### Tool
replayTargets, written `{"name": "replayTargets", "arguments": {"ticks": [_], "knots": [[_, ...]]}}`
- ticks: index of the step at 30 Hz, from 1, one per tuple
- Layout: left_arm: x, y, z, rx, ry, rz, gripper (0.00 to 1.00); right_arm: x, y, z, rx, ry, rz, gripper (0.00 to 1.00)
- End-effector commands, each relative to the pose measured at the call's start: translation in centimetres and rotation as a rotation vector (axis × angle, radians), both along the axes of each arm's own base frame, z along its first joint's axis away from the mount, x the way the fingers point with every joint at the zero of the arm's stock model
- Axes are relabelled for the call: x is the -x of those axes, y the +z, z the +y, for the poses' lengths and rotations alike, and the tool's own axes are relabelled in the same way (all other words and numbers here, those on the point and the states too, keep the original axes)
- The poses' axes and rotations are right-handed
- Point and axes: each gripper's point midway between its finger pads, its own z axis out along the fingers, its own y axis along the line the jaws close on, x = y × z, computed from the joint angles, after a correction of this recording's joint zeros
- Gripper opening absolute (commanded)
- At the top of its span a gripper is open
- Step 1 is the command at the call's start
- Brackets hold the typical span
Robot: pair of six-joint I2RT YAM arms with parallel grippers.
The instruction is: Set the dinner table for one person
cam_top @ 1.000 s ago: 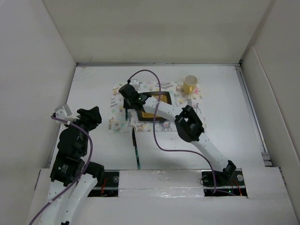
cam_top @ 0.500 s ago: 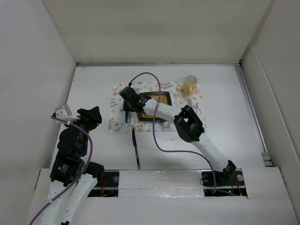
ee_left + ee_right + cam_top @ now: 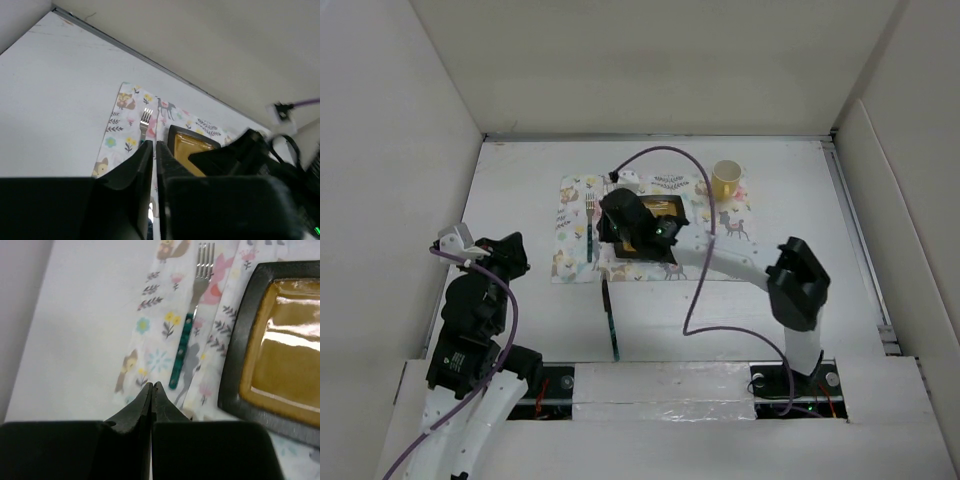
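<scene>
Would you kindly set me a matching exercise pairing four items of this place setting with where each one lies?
Things:
1. fork
2. cup
3. knife
4. plate

Places:
A. on the bare dinner table, just off the near edge of the placemat
B. middle of the placemat
C. placemat's far right corner
D. placemat's left strip, beside the plate

Pairs: 1-D, 2-C, 3-A, 4-B.

I see bright, even light from above, soft shadows, glare on the plate (image 3: 282, 340), wrist views blurry up close.
</scene>
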Motion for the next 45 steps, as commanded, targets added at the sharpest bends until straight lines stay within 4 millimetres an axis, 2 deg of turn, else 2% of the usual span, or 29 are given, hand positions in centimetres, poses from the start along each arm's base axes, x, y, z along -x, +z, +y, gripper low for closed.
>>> {"name": "replayTargets", "arguments": {"ticks": [1,3,4,5,6,7,8,10,11,13,16,17,19,20,21,24,25,27,28,31,32,35,36,38,39,40,41,42,45], "knots": [[0.7,2.8,0.1,-0.001,-0.012,-0.079,0.0,6.7,-0.5,0.0,0.039,0.108,-0.06,0.0],[0.7,2.9,0.0,0.002,-0.018,-0.086,0.0,10.2,-3.7,-1.4,0.137,0.142,-0.011,0.01],[0.5,2.8,0.0,0.0,-0.018,-0.082,0.0,13.0,-5.8,-2.0,0.207,0.176,0.011,0.1],[0.5,2.8,-0.1,0.0,-0.023,-0.079,0.01,14.7,-7.7,-3.1,0.287,0.189,0.055,0.28],[0.5,2.8,-0.2,0.001,-0.027,-0.078,0.05,16.0,-8.8,-3.3,0.311,0.202,0.078,0.37],[0.5,2.9,-0.2,0.003,-0.029,-0.079,0.18,17.4,-9.7,-3.3,0.335,0.226,0.099,0.43],[0.5,2.9,-0.3,0.004,-0.03,-0.082,0.25,19.3,-11.0,-3.4,0.387,0.256,0.109,0.51],[0.5,2.9,-0.3,0.004,-0.032,-0.088,0.39,20.3,-11.6,-3.3,0.405,0.246,0.111,0.54],[0.5,2.7,-0.4,0.001,-0.038,-0.08,0.42,20.5,-12.7,-3.1,0.416,0.239,0.133,0.54],[0.5,2.9,-0.4,0.001,-0.039,-0.085,0.45,20.3,-12.9,-3.0,0.419,0.235,0.129,0.54],[0.5,2.8,-0.3,-0.002,-0.033,-0.084,0.46,20.2,-14.5,-3.2,0.457,0.206,0.146,0.51],[0.5,2.6,-0.2,-0.004,-0.03,-0.078,0.46,20.3,-14.9,-3.1,0.46,0.21,0.156,0.39],[0.6,2.7,-0.2,0.001,-0.03,-0.082,0.47,20.8,-16.4,-3.4,0.476,0.221,0.181,0.24],[0.7,3.0,-0.2,0.004,-0.029,-0.094,0.47,20.9,-16.9,-3.6,0.481,0.219,0.191,0.05],[0.7,3.0,-0.1,0.004,-0.027,-0.097,0.47,21.0,-17.1,-3.9,0.479,0.207,0.203,0.0],[0.8,2.9,-0.1,0.003,-0.026,-0.095,0.49,21.1,-14.8,-4.2,0.436,0.202,0.191,0.0],[0.7,2.8,-0.2,0.005,-0.03,-0.091,0.49,20.8,-11.9,-4.2,0.383,0.201,0.157,0.0],[0.5,2.8,-0.3,0.004,-0.03,-0.088,0.5,20.3,-8.6,-4.5,0.343,0.208,0.1,0.0],[0.5,2.8,-0.2,0.0,-0.03,-0.089,0.5,19.8,-5.3,-4.7,0.284,0.192,0.057,0.0],[0.5,2.6,-0.5,-0.003,-0.041,-0.079,0.51,15.8,-1.6,-7.0,0.257,0.125,-0.014,0.0],[0.5,2.7,-0.5,-0.001,-0.044,-0.082,0.52,12.4,-0.3,-9.1,0.223,0.036,-0.046,0.0],[0.5,2.7,-0.5,-0.008,-0.047,-0.089,0.55,7.2,-0.1,-12.4,0.216,-0.042,-0.065,0.0],[0.5,2.7,-0.6,-0.008,-0.049,-0.085,0.55,4.0,-0.3,-15.0,0.237,-0.108,-0.071,0.0],[0.3,2.4,-0.6,-0.009,-0.05,-0.075,0.56,1.3,-0.6,-16.6,0.234,-0.143,-0.069,0.0],[0.3,2.5,-0.7,-0.011,-0.052,-0.079,0.56,-1.0,-1.3,-18.7,0.269,-0.192,-0.06,0.0],[0.3,2.5,-0.7,-0.011,-0.05,-0.08,0.56,-1.9,-1.7,-19.2,0.277,-0.188,-0.047,0.0],[0.2,2.3,-0.6,-0.016,-0.049,-0.069,0.56,-3.7,-2.4,-20.5,0.291,-0.203,-0.03,0.0],[0.2,2.4,-0.6,-0.015,-0.049,-0.071,0.56,-3.9,-3.1,-20.5,0.314,-0.192,-0.025,0.0],[0.3,2.5,-0.7,-0.013,-0.052,-0.077,0.56,-6.2,-4.5,-22.9,0.326,-0.217,0.025,0.0]]}}
